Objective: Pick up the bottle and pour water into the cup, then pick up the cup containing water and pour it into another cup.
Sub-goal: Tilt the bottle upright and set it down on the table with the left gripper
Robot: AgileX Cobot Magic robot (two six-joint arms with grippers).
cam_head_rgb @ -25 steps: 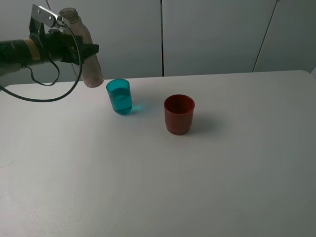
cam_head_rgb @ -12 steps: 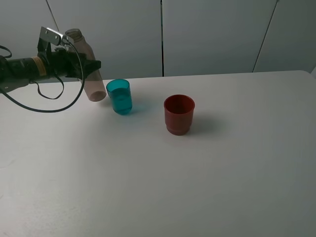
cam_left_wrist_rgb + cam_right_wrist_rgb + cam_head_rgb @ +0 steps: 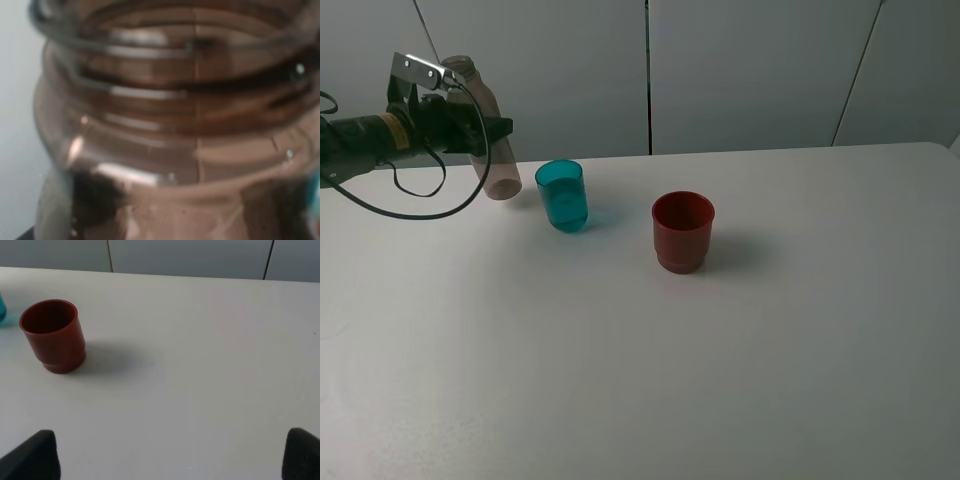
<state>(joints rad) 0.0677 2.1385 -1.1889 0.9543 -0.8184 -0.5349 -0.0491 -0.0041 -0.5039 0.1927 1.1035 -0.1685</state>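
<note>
white table filling the lower frame; pale grey wall panels across the top, split by thin dark seams.

I am holding the left arm extended nearly level, reaching in from the left edge of the high view. The left gripper is clamping the bottle at about mid-height. The right gripper is showing only in its own wrist view, its two fingertips standing wide apart.
</note>
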